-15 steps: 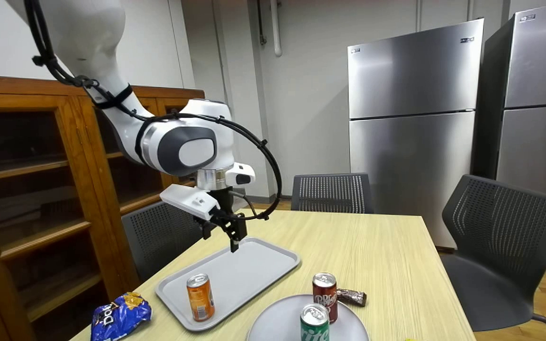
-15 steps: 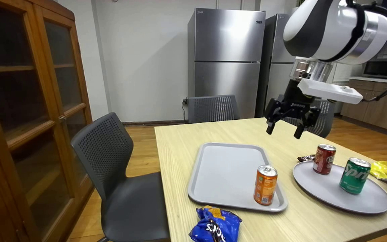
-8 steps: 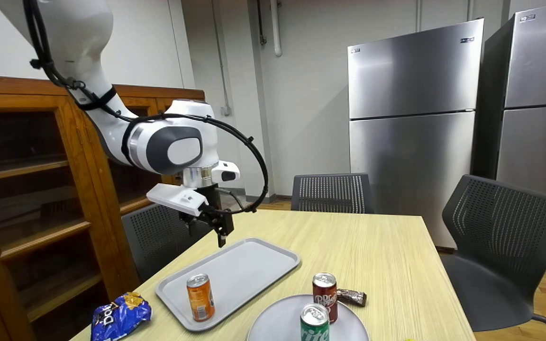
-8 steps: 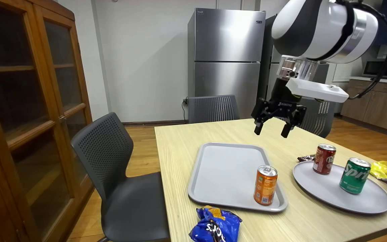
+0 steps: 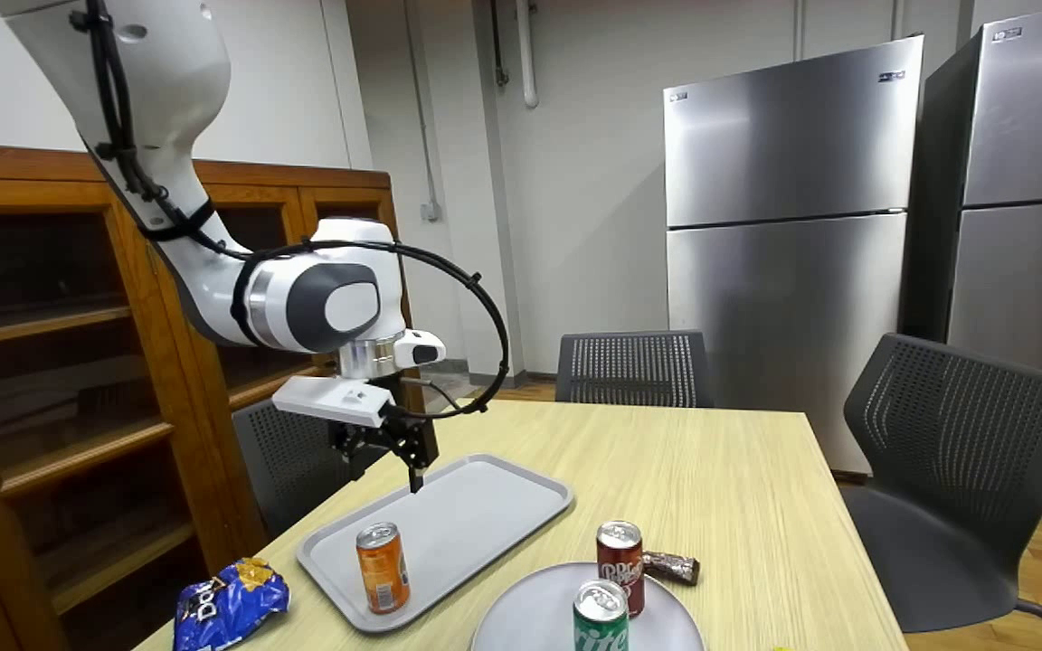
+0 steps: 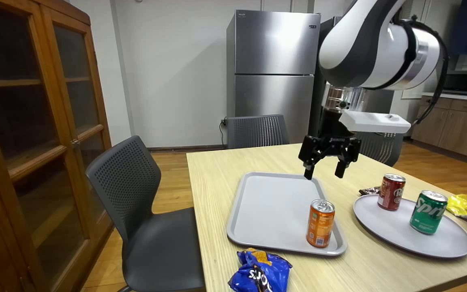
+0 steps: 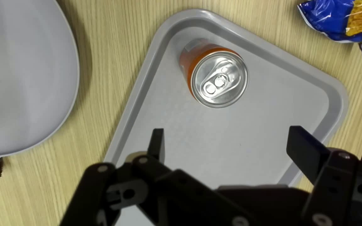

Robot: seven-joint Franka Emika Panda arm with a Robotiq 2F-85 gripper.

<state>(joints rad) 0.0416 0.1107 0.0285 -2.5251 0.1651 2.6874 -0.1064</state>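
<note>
Because the tray's (image 6: 274, 209) raised rim surrounds it, we judge one orange soda can (image 6: 320, 224) secure: upright, near the corner whose edges face plate (image 6: 383, 222) and blue chip bag (image 6: 261, 271). Gripper (image 6: 324, 173): jaws spread, empty, above the tray.

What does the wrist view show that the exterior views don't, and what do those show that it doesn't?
Only the wrist view gives a clear top-down look at the pull tab on the orange can. Only the exterior views show the green can, a silver fridge and the robot arm. All share the open, empty hand, the tray with the orange can on it, the plate, the blue chip bag and the brown wrapper.
</note>
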